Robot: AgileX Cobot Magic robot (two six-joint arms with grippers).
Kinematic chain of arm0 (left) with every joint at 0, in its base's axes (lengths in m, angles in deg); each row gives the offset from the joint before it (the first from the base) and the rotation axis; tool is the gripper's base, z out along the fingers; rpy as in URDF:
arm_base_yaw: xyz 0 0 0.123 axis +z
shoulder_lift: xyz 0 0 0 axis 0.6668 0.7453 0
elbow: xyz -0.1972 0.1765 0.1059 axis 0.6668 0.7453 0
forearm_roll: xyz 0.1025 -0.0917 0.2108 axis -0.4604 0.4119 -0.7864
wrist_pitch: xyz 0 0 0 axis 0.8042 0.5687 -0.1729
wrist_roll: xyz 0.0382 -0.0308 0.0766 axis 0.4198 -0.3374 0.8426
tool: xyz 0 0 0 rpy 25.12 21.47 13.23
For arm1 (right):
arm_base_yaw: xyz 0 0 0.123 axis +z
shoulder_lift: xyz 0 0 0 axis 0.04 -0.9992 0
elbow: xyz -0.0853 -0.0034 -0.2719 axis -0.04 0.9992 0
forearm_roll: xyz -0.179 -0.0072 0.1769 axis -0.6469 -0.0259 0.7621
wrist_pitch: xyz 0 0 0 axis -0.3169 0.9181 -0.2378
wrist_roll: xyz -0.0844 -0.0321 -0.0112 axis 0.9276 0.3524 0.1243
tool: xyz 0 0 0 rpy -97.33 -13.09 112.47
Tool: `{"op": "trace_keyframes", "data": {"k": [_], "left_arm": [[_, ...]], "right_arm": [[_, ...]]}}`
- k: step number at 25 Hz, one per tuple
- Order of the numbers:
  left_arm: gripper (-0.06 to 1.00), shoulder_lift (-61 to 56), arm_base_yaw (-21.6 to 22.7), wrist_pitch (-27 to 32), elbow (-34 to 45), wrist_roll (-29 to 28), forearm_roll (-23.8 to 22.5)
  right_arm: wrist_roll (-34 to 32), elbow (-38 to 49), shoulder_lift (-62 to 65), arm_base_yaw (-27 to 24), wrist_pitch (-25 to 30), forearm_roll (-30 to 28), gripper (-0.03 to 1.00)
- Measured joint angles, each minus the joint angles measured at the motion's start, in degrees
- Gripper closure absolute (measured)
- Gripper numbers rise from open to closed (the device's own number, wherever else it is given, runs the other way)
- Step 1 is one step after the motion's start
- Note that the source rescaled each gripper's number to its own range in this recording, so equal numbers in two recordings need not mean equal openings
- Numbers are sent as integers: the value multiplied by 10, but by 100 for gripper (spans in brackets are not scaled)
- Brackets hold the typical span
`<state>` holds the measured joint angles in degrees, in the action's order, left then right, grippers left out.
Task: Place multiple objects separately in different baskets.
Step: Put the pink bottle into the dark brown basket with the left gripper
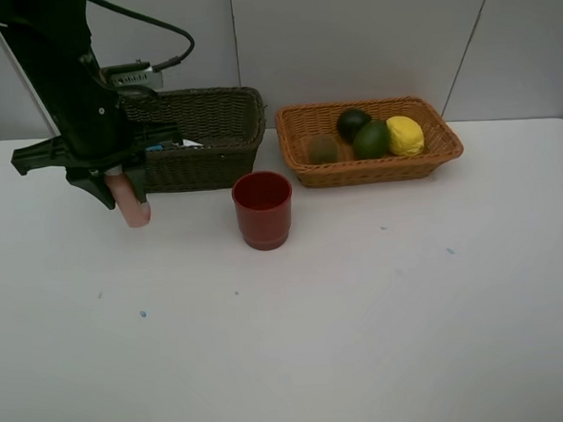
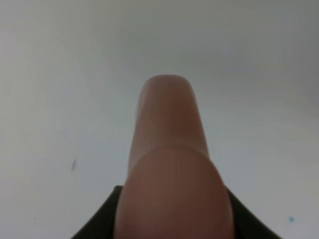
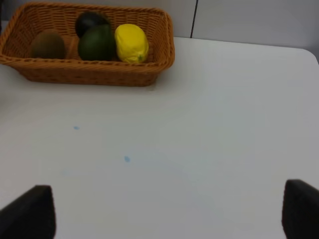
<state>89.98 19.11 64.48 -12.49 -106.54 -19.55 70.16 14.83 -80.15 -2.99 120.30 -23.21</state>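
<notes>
The left gripper (image 1: 128, 196) clamps the pink bottle (image 1: 131, 203), hanging above the table just in front of the dark basket (image 1: 210, 129). It should lift clear of the rim, centre over the basket, then let go. The right gripper (image 3: 167, 211) gapes wide, empty.

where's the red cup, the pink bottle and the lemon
red cup (image 1: 263, 212): exterior high view, on its front wall.
pink bottle (image 1: 130, 203): exterior high view, on the body below the left gripper.
lemon (image 1: 405, 135): exterior high view, on its yellow top, in the light orange basket.
</notes>
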Motion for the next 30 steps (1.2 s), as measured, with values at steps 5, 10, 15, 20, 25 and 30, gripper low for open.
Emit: {"op": "trace_keyframes", "data": {"k": [5, 10, 15, 20, 25, 30], "left_arm": [[55, -81, 0, -6, -19, 44, 15], [55, -103, 0, -43, -68, 76, -22], [55, -71, 0, -87, -128, 86, -97], [55, 14, 13, -98, -200, 145, -123], [55, 109, 36, -115, -252, 181, -130], [55, 183, 53, -123, -280, 187, -130]], "right_arm": [[0, 0, 0, 0, 0, 0, -3], [0, 0, 0, 0, 0, 0, -3], [0, 0, 0, 0, 0, 0, -3], [0, 0, 0, 0, 0, 0, -3], [0, 0, 0, 0, 0, 0, -3], [0, 0, 0, 0, 0, 0, -3]]}}
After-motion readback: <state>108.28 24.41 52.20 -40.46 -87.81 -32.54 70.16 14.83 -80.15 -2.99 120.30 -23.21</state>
